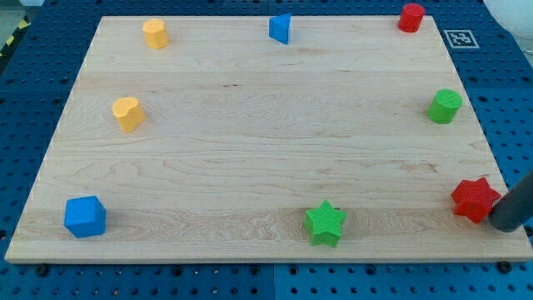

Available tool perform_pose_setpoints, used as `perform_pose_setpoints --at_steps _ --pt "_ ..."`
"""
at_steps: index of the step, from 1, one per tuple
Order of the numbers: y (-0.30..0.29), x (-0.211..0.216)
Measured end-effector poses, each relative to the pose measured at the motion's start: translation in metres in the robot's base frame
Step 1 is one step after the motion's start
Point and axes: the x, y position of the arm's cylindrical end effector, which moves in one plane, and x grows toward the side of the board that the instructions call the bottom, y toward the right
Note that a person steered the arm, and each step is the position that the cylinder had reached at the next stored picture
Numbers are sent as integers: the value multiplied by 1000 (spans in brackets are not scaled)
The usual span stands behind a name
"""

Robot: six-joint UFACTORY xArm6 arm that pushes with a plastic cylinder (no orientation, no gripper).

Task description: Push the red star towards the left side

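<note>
Camera view: our tip sat at the view's bottom right, touching or just beside the right edge of the red star; we judged that placement deliberate, since a push from the star's right side would send it toward the view's left; no gripper on this rig, only the rod, so nothing was held and no jaw state applied; the red star lay near the counter's bottom-right corner, close to the edge; the green star stood well to its left along the bottom, possibly in the way of a straight leftward push; the green cylinder was above the red star on the right side; red cylinder at top right; blue block at top centre, shape unclear; two yellow blocks at upper left; blue cube at bottom left, all well apart from the tip.
</note>
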Motion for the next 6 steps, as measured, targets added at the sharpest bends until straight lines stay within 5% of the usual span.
perform_pose_setpoints --at_steps 3,6 --pt "-7 -38" --pt "-30 -12"
